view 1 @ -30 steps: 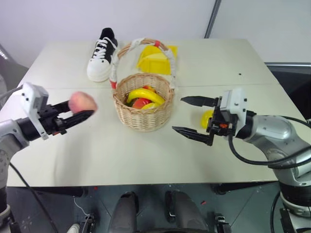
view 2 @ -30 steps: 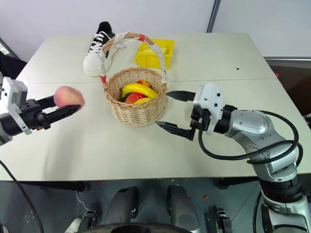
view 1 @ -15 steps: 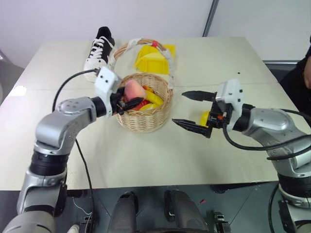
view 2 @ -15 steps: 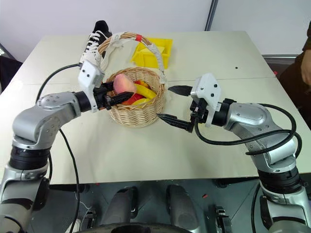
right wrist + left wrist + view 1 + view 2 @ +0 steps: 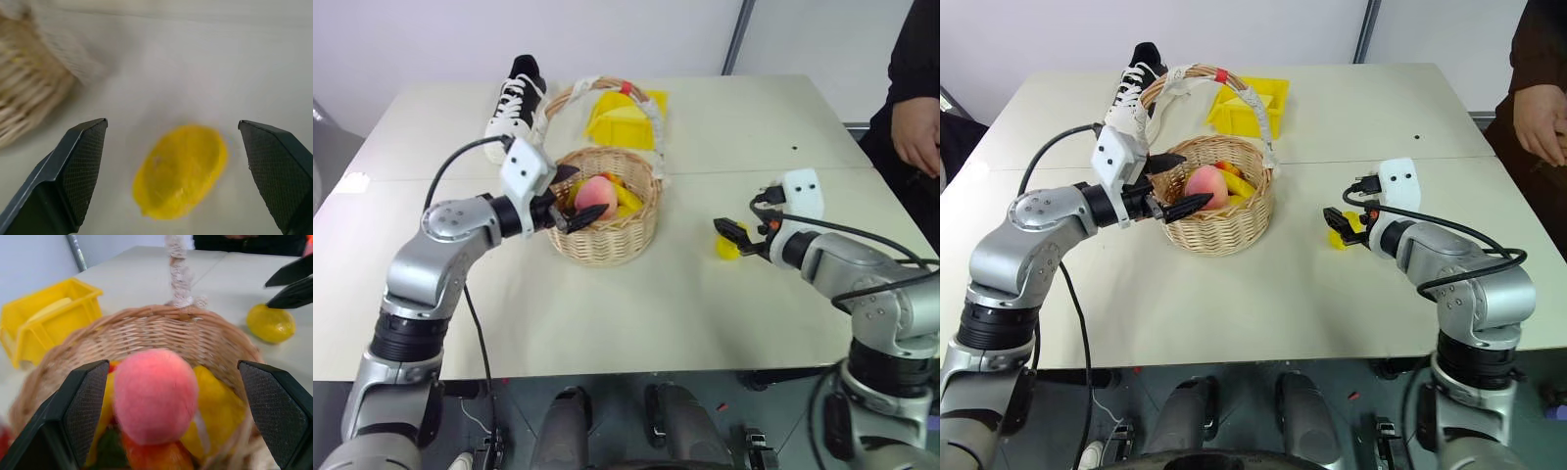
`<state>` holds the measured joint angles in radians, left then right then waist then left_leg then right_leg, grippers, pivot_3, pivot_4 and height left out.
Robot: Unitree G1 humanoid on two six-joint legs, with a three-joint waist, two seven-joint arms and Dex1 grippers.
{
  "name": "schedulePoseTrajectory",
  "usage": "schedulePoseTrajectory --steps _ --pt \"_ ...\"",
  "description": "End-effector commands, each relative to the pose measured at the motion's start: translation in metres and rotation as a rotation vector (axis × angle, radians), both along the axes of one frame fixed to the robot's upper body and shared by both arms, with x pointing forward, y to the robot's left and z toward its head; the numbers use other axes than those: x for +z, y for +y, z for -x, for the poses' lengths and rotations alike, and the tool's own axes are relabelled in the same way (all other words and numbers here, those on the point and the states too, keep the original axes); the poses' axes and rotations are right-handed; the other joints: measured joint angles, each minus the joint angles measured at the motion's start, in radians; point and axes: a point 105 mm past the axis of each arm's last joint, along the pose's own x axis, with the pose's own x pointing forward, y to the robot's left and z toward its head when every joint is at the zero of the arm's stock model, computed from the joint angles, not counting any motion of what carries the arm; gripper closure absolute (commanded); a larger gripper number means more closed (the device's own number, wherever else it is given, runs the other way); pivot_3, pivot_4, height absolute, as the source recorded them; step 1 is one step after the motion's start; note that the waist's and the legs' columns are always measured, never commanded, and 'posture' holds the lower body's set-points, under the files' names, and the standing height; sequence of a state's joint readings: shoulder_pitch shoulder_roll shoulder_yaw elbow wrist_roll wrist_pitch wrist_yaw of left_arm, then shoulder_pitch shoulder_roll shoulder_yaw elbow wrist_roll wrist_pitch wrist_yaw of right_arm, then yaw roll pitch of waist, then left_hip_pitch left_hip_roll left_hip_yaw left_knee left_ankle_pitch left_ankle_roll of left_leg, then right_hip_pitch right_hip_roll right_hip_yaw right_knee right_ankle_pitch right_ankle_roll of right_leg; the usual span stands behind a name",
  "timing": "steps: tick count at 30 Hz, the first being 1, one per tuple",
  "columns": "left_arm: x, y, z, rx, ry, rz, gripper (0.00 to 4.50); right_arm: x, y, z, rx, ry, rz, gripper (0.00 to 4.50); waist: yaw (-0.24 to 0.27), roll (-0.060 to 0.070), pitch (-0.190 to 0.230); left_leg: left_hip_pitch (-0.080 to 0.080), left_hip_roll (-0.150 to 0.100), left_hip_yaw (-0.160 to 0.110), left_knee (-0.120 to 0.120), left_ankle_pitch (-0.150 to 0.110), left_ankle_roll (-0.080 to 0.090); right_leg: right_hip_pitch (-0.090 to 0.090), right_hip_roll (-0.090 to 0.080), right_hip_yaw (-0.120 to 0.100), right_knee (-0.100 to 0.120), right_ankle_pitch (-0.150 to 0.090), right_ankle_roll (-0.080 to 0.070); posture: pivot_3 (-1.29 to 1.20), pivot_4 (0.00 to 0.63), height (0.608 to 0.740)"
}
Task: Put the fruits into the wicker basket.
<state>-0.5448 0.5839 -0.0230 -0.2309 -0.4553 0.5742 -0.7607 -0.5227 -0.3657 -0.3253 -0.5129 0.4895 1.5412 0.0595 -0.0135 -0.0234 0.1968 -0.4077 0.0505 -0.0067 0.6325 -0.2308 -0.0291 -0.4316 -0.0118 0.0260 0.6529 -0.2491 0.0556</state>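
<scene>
The pink-orange peach (image 5: 595,195) lies in the wicker basket (image 5: 607,241) on top of the other contents. My left gripper (image 5: 573,199) hangs at the basket's near-left rim, open, one finger on each side of the peach (image 5: 156,401) with a gap to each. The small yellow lemon (image 5: 725,248) lies on the table to the right of the basket. My right gripper (image 5: 732,238) points down at the lemon (image 5: 181,169), open, its fingers (image 5: 83,166) wide on both sides and clear of it.
A banana (image 5: 1237,184) and other items lie in the basket under its tall wrapped handle (image 5: 597,86). Behind it are a black-and-white sneaker (image 5: 519,108) and a yellow bin (image 5: 626,117). A person's hand (image 5: 915,127) hangs at the table's right edge.
My left gripper brought the peach over the basket, opened and let it go inside. My right gripper swung to the right, rolled and sank onto the lemon. A person came in at the right.
</scene>
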Motion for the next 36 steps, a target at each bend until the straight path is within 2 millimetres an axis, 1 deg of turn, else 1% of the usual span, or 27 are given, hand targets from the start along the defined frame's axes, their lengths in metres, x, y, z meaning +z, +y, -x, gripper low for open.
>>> schedulePoseTrajectory --steps 1,4,6,10,15,18,21,23,25,28,29,31,32,34,35,36 --pt "0.010 -0.006 0.010 -0.059 -0.055 0.006 0.03 0.009 -0.010 0.001 -0.112 -0.021 0.032 0.00 0.001 0.000 0.000 0.000 0.000 0.000 0.000 0.000 0.000 0.000 0.000 0.000 0.000 0.000 0.000 0.00 0.150 0.740" --pt "0.009 -0.011 0.019 -0.113 -0.042 0.023 0.03 0.003 -0.007 -0.002 -0.155 0.001 -0.018 0.00 -0.004 0.001 0.000 0.000 0.000 0.000 0.000 0.000 0.000 0.000 0.000 0.000 0.000 0.000 0.000 0.00 0.150 0.740" --pt "0.010 -0.013 0.024 -0.138 -0.038 0.035 0.03 0.001 -0.004 -0.003 -0.160 0.007 -0.020 0.00 -0.005 0.001 0.000 0.000 0.000 0.000 0.000 0.000 0.000 0.000 0.000 0.000 0.000 0.000 0.000 0.00 0.150 0.740" --pt "0.013 -0.017 0.039 -0.228 -0.036 0.053 0.03 -0.006 -0.004 -0.004 -0.187 0.037 -0.037 0.00 -0.006 0.001 0.000 0.000 0.000 0.000 0.000 0.000 0.000 0.000 0.000 0.000 0.000 0.000 0.000 0.00 0.150 0.740" --pt "0.008 -0.012 0.048 -0.262 -0.025 0.027 0.03 -0.014 -0.003 -0.007 -0.203 0.072 -0.080 0.00 -0.008 0.001 0.000 0.000 0.000 0.000 -0.001 0.000 0.000 0.000 0.000 0.000 0.000 0.000 0.000 0.00 0.150 0.740" --pt "0.006 -0.005 0.047 -0.240 -0.032 0.018 0.03 -0.017 -0.003 -0.007 -0.204 0.086 -0.096 0.00 -0.007 0.001 0.000 0.000 0.000 0.000 -0.001 0.000 0.000 0.000 0.000 0.000 0.000 0.000 0.000 0.00 0.150 0.740" --pt "0.005 0.003 0.045 -0.206 -0.032 0.021 0.00 -0.016 -0.003 -0.009 -0.206 0.085 -0.105 0.87 -0.007 0.001 0.000 0.000 0.000 0.000 -0.001 0.000 0.000 0.000 0.000 0.000 0.000 0.000 0.000 0.00 0.150 0.740" --pt "0.003 0.009 0.044 -0.178 -0.031 0.024 0.00 -0.014 -0.002 -0.009 -0.200 0.076 -0.109 1.75 -0.007 0.001 -0.001 0.000 0.000 0.000 -0.001 0.000 0.000 0.000 0.000 0.000 0.000 0.000 0.000 0.00 0.150 0.740" --pt "0.001 0.020 0.043 -0.129 -0.040 0.030 0.00 -0.003 -0.003 -0.009 -0.169 0.032 -0.087 1.75 -0.008 0.001 0.000 0.000 0.000 0.000 -0.001 0.000 0.000 0.000 0.000 0.000 0.000 0.000 0.000 0.00 0.150 0.740" --pt "-0.001 0.042 0.041 -0.042 -0.045 0.056 0.00 0.027 0.001 -0.008 -0.006 -0.150 0.052 1.75 -0.008 0.002 0.000 0.000 0.000 0.000 -0.001 0.000 0.000 -0.001 0.000 0.000 -0.001 0.000 0.000 0.00 0.150 0.740" --pt "-0.004 0.053 0.042 -0.007 -0.035 0.072 0.00 0.041 0.008 -0.003 0.127 -0.244 0.151 1.75 -0.006 0.003 0.000 0.000 0.000 0.000 -0.001 0.000 0.000 -0.001 0.000 0.000 -0.001 -0.001 -0.001 0.00 0.150 0.740" --pt "-0.010 0.070 0.045 0.042 -0.029 0.084 0.00 0.058 0.034 0.016 0.420 -0.377 0.254 1.75 -0.007 0.003 0.000 0.000 0.000 0.000 -0.002 0.000 0.001 -0.001 0.000 0.000 -0.002 -0.002 -0.002 0.00 0.150 0.740" --pt "-0.012 0.074 0.046 0.054 -0.029 0.083 0.00 0.061 0.043 0.024 0.522 -0.414 0.277 1.75 -0.009 0.003 0.000 0.000 0.000 0.000 -0.003 -0.001 0.001 -0.001 0.000 0.000 -0.003 -0.003 -0.001 0.00 0.150 0.740" --pt "-0.015 0.084 0.049 0.078 -0.032 0.091 0.00 0.070 0.070 0.046 0.764 -0.500 0.284 1.75 -0.015 0.002 0.000 0.001 0.001 0.000 -0.003 -0.001 0.002 -0.001 0.001 0.000 -0.003 -0.004 0.002 0.00 0.150 0.740" --pt "-0.016 0.088 0.050 0.089 -0.032 0.090 0.00 0.074 0.083 0.052 0.840 -0.545 0.273 1.75 -0.017 0.002 0.000 0.001 0.001 0.000 -0.002 -0.001 0.002 -0.001 0.001 0.000 -0.003 -0.004 0.003 0.00 0.150 0.740" --pt "-0.019 0.091 0.050 0.104 -0.029 0.083 0.00 0.080 0.096 0.053 0.885 -0.582 0.247 1.75 -0.025 0.002 0.000 0.001 0.001 0.000 -0.002 -0.001 0.002 -0.001 0.001 0.000 -0.003 -0.004 0.003 0.00 0.150 0.740"
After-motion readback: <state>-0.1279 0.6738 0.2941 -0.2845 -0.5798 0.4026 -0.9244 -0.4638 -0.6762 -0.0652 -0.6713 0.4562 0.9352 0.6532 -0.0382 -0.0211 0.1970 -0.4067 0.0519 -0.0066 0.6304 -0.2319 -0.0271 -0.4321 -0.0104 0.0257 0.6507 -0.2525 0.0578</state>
